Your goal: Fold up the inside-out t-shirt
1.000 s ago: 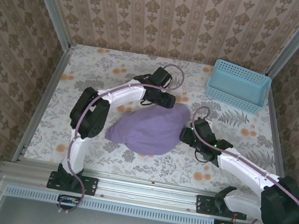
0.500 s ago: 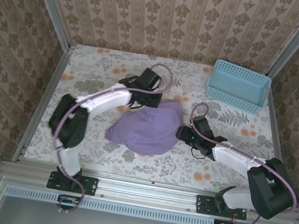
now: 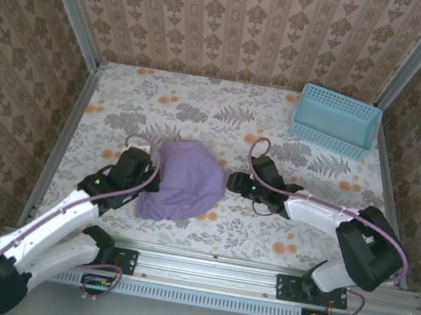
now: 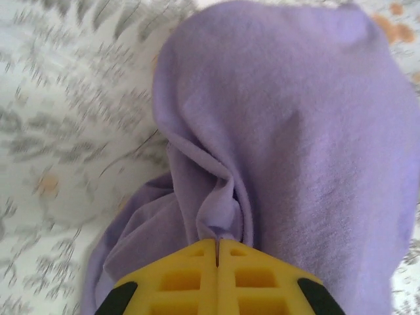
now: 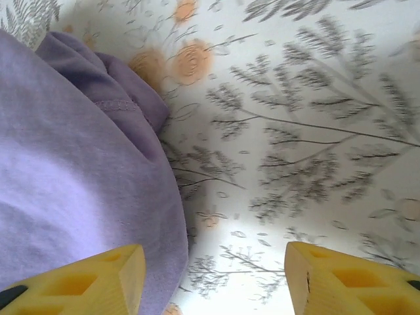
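Lavender cloth lies bunched in the lower middle of the overhead view: the inside-out t-shirt (image 3: 182, 189), heaped on the floral bench (image 3: 123, 102). At its left edge the left gripper (image 3: 148, 180) is clamped tight on a fold of it. At its right edge the right gripper (image 3: 230, 183) stands part-open, one finger over the cloth. Upper right sits a blue basket (image 3: 331, 139).

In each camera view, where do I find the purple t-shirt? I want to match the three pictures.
Top external: the t-shirt lies bunched just below centre, slightly left.
Left wrist: the t-shirt covers centre and right, above the yellow fingers.
Right wrist: the t-shirt covers the left side.
Shared landmark: the floral table cover under it.
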Robot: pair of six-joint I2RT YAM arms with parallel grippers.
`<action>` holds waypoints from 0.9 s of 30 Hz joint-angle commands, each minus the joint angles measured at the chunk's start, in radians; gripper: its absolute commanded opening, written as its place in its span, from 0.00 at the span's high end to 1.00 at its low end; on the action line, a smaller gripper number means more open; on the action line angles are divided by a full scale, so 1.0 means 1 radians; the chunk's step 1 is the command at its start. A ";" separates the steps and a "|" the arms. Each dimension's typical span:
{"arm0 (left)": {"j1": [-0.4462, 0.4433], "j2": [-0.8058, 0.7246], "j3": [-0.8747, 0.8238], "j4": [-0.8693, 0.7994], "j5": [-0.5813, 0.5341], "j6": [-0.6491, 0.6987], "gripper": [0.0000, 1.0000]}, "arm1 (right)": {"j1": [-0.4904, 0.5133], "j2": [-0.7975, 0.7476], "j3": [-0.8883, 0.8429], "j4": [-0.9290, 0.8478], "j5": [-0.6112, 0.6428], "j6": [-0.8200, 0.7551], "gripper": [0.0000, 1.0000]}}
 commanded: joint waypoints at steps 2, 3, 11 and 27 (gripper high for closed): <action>0.006 -0.086 -0.093 -0.067 0.033 -0.084 1.00 | 0.026 0.055 0.085 0.027 -0.028 -0.020 0.41; 0.007 -0.094 -0.107 -0.062 0.039 -0.086 1.00 | 0.031 0.064 0.098 0.036 -0.036 -0.023 0.41; 0.017 -0.037 -0.087 -0.017 0.048 -0.051 1.00 | 0.101 0.259 0.318 -0.051 -0.078 -0.066 0.35; 0.174 0.313 0.533 -0.080 0.040 0.087 1.00 | 0.091 0.059 0.690 -0.499 0.310 -0.316 1.00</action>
